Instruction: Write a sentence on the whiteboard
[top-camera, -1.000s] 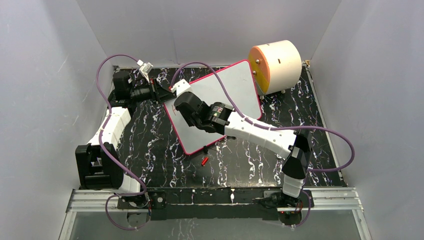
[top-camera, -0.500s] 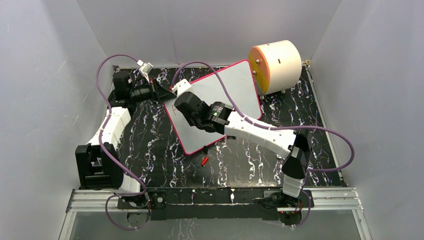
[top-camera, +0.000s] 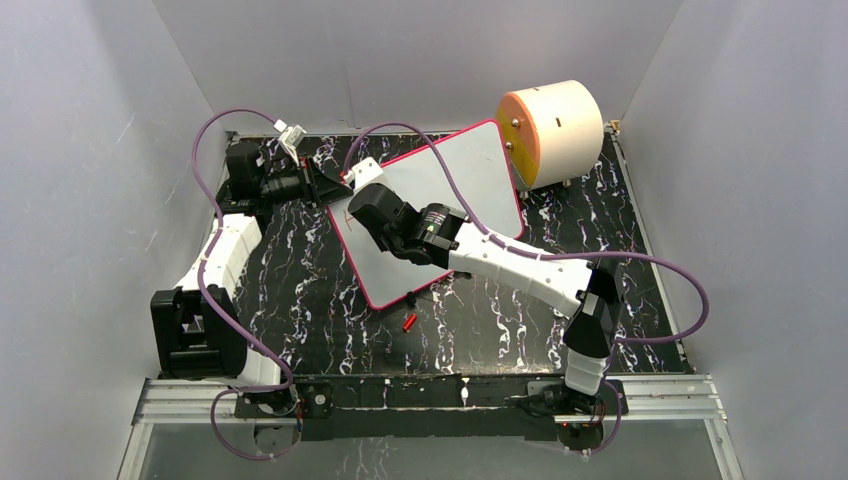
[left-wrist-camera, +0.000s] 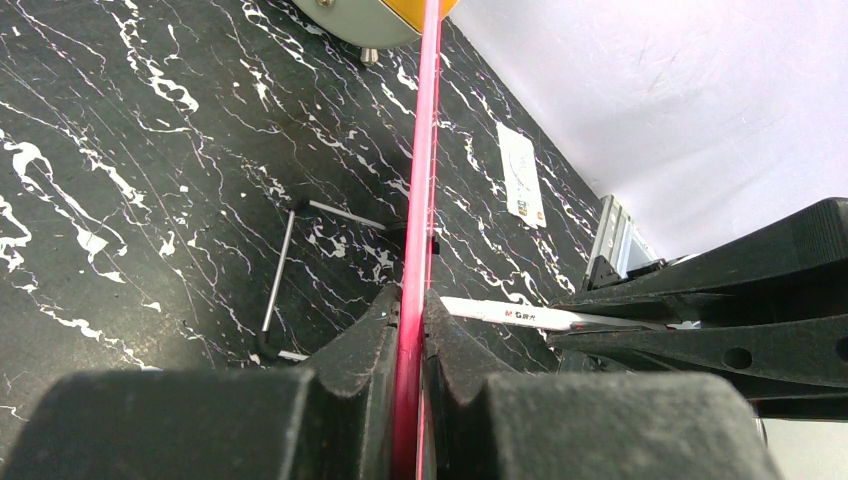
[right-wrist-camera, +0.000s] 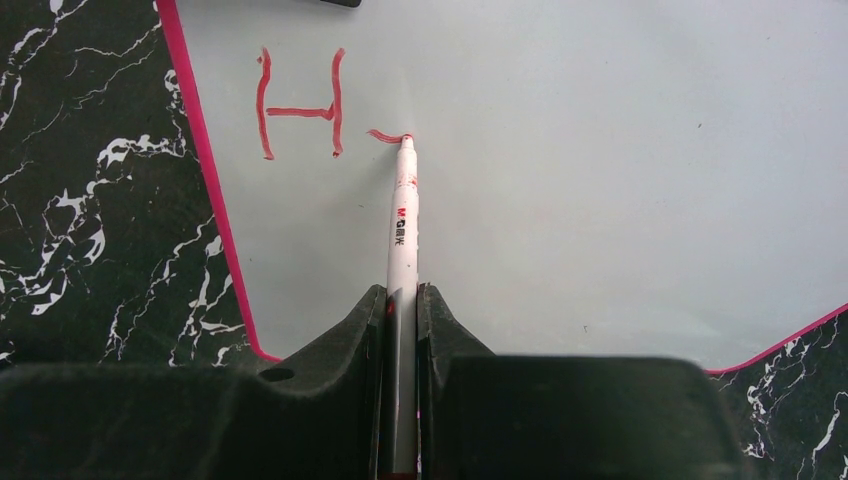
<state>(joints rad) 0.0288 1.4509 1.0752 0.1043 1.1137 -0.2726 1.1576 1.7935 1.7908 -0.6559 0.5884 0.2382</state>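
Note:
The whiteboard (top-camera: 450, 190), white with a pink-red rim, stands tilted on the black marbled table. My left gripper (top-camera: 335, 185) is shut on its left rim; the left wrist view shows the rim (left-wrist-camera: 422, 180) edge-on between my closed fingers (left-wrist-camera: 410, 305). My right gripper (top-camera: 362, 205) is shut on a white marker (right-wrist-camera: 402, 230), whose tip touches the board (right-wrist-camera: 600, 200). Of the sentence, a red capital H (right-wrist-camera: 300, 105) and a short stroke (right-wrist-camera: 385, 134) at the tip show. The marker also shows in the left wrist view (left-wrist-camera: 520, 316).
A cream cylinder with an orange face (top-camera: 550, 130) stands just behind the board's right corner. A small red cap (top-camera: 409, 321) lies on the table near the board's front corner. A thin metal rod (left-wrist-camera: 285, 270) lies under the board. Grey walls enclose the table.
My right gripper with the marker has shifted very slightly toward the board's far left. The left arm and the board have not moved.

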